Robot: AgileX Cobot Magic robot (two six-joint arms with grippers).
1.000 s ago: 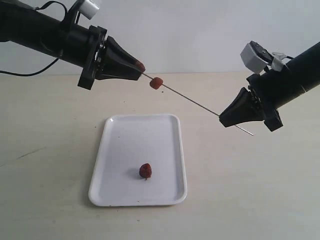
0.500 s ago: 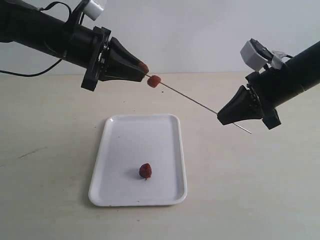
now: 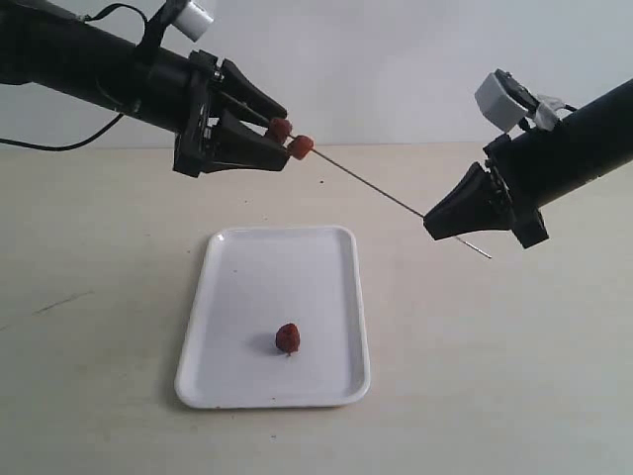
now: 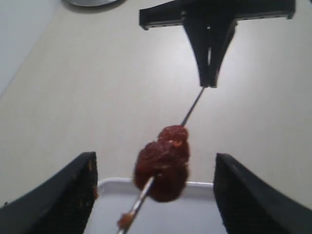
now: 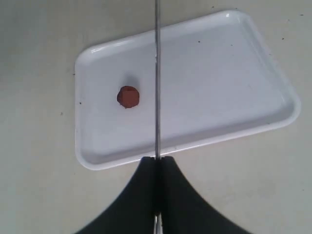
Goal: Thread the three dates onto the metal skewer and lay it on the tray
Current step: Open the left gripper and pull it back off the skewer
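At the left hand (image 3: pixel 286 139), the fingers are being held wide apart, whereas half a second ago they were being kept closed on a date at the tip of the rod. That date is now being left behind on the rod. Between the parted fingers, the newly released date (image 3: pixel 280 128) is being carried just beside the first-threaded date (image 3: pixel 301 147), both near the upper end of the metal skewer (image 3: pixel 366 185). In the left wrist view the two are overlapping, so contact cannot be confirmed.

Further out, the skewer is being held aloft at a slant above the worktop (image 3: pixel 495 376) by the right hand (image 3: pixel 427 226). This hand is being kept clamped narrowly on the rod near its lower end, with a short length projecting behind it.

Below, the third date (image 3: pixel 288 337) is lying loose on the tray (image 3: pixel 227 297), toward its near end and well apart from both hands.

By count, three dates are being shown, two on the rod and one on the tray, along with one skewer, one tray and two hands. The second threading is being judged complete. One date is still to be threaded, and the skewer is not yet laid on the tray.
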